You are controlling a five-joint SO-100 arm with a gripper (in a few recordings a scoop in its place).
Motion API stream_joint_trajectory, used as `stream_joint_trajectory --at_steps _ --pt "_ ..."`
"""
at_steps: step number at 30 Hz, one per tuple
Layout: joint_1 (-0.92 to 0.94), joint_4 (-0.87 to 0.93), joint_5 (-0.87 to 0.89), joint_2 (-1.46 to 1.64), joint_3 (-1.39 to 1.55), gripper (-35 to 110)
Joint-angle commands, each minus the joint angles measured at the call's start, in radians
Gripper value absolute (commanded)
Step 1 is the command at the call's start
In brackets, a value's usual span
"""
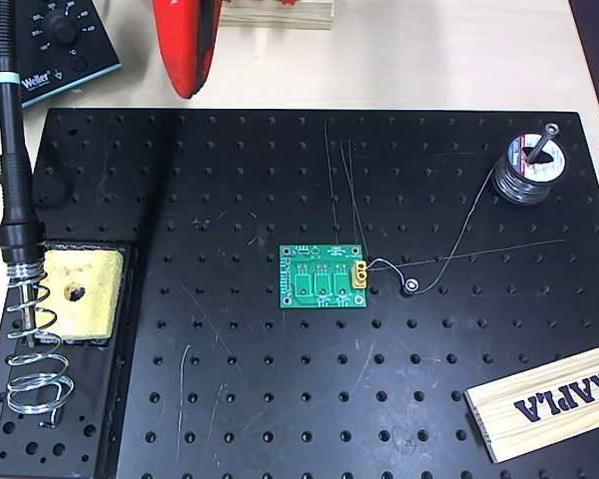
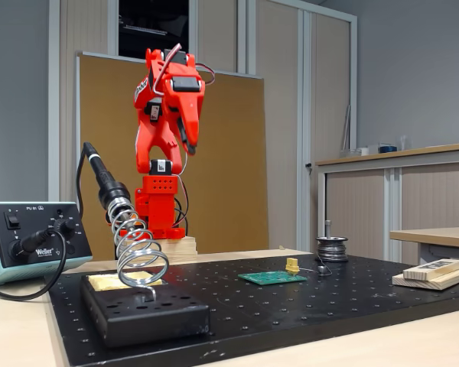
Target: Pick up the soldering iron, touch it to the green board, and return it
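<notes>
My red claw [image 2: 190, 130], apparently closed and empty, hangs folded; the slim black soldering iron [image 1: 10, 150], seated in the coiled-spring holder [image 1: 32, 349] at the black perforated board's [image 1: 280, 399] left edge, risks snagging on extraction.

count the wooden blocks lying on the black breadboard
1: the KAPLA wooden block lies at the lower right corner of the black breadboard in the overhead view. The wooden base under the arm sits off it.

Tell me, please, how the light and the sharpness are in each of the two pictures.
Overhead view: even, soft light; the black perforated board gives a mild sheen, and the green board has slightly soft markings. Fixed view: flat indoor light; the red arm and the coiled-spring holder are fairly sharp, while the green board is too small to read.
</notes>
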Motion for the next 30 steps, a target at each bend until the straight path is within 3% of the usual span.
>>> stream_joint_trajectory --at_steps 1,25,30 --pt "0.02 -0.006 0.011 -0.002 -0.054 1" --pt "0.106 -0.166 0.012 -0.249 -0.207 0" --pt "0.135 -0.29 -0.017 -0.262 -0.149 3"
